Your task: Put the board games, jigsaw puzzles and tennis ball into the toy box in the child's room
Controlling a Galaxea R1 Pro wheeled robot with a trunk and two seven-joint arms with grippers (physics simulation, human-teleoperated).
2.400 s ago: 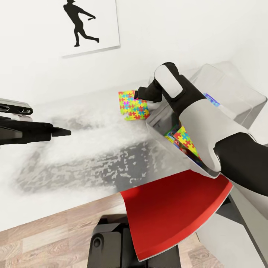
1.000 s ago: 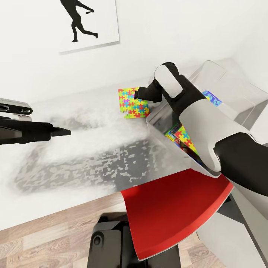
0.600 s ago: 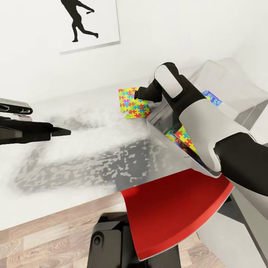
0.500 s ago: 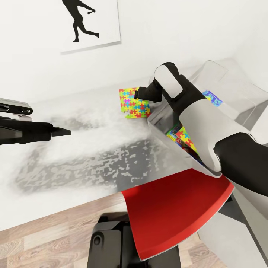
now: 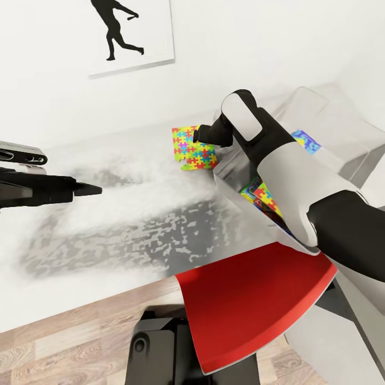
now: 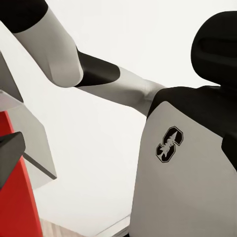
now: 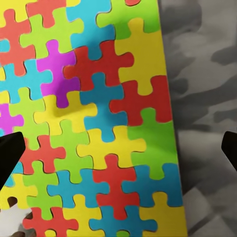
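Two arms are showing in the head view. Nearest, at the bottom of the frame, a red piece (image 5: 251, 307) of furniture is covering the lower centre, with wood flooring (image 5: 64, 342) lying at lower left. Just beyond it the grey, mottled surface (image 5: 133, 224) is stretching across the middle of the frame.

At the left edge, the left claw (image 5: 80, 188) is hanging above the surface, well apart from the toys; its dark fingers are coming to one point, but whether they are pressed together I cannot tell. Its wrist camera is looking at the robot's white and black body, which is bearing a small tree emblem (image 6: 169, 144).

On the right, the right arm is reaching over the toy box (image 5: 235, 200), a light grey bin sitting at centre right. Inside it one jigsaw puzzle (image 5: 266, 199) is leaning among other printed boxes, and a blue-printed corner (image 5: 306, 140) is peeking out further back, too hidden to identify.

Farther back, near the frame's centre, the second jigsaw puzzle (image 5: 193, 148) is lying flat on the surface just beside the box. The right claw (image 5: 200, 133) is hovering over its right edge; in the right wrist view the two dark fingertips (image 7: 10, 153) are standing spread wide, with the puzzle (image 7: 89, 118) and its edge between them.

At upper left, a poster (image 5: 131, 35) of a batter's silhouette is hanging on the white wall.
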